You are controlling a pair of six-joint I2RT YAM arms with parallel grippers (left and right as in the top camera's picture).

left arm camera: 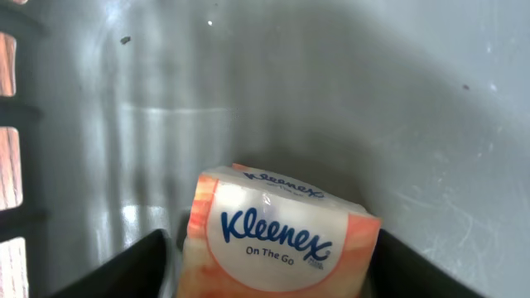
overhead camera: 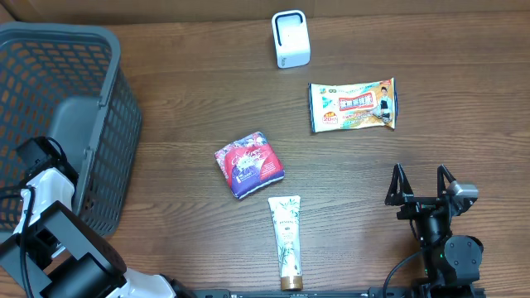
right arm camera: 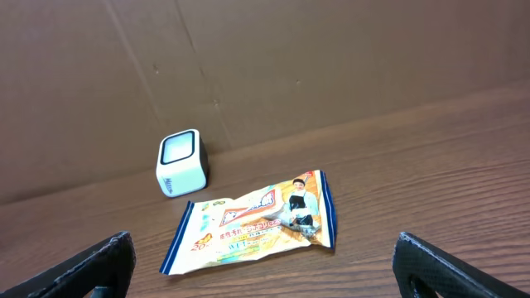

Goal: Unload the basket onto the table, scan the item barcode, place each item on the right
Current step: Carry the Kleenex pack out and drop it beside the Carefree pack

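- Our left hand (left arm camera: 269, 244) reaches down inside the grey basket (overhead camera: 99, 74), which stands at the left edge of the table (overhead camera: 190, 91).
- A Kleenex pack (left arm camera: 281, 240), white and orange, sits inside the basket between the hand's two fingers (left arm camera: 124, 269).
- The fingers stand close on either side of the pack, but we cannot tell whether they pinch it.
- Our right hand (overhead camera: 420, 174) is near the right front of the table, its fingers spread wide with nothing between them.
- The white scanner (overhead camera: 290, 38) stands upright at the far side of the table, well apart from the basket.
- A snack packet (overhead camera: 352, 105) lies flat near the scanner, to its right.
- A purple and red packet (overhead camera: 248, 164) lies mid-table.
- A white tube (overhead camera: 286, 242) lies just in front of that packet, its cap toward the front edge.
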